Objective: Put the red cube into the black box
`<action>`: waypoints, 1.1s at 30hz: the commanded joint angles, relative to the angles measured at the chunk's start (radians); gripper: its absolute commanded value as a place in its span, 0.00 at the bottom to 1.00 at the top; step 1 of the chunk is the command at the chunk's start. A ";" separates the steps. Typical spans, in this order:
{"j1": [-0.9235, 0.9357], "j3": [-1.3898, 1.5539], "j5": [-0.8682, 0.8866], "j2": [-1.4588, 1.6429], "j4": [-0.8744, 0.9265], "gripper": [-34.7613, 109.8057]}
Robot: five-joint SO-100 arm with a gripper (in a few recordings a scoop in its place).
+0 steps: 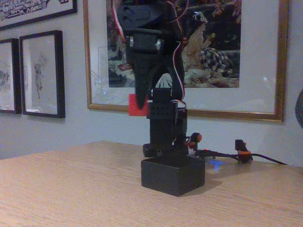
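The wooden table (71, 189) fills the lower part of the fixed view, with framed pictures (42, 73) on the wall behind. The black arm (151, 42) hangs down from above. Below it the black box (173, 175) stands open on the table, ready to receive. The gripper (142, 101) points downward, its jaws closed on the red cube (136, 105), held high above the box, a little to the left.
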 commanded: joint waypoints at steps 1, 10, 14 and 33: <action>0.067 0.021 0.104 0.021 0.008 0.17; 0.156 0.213 0.408 0.109 -0.008 0.17; 0.221 0.233 0.396 0.086 -0.054 0.17; 0.333 0.235 0.341 -0.052 -0.235 0.17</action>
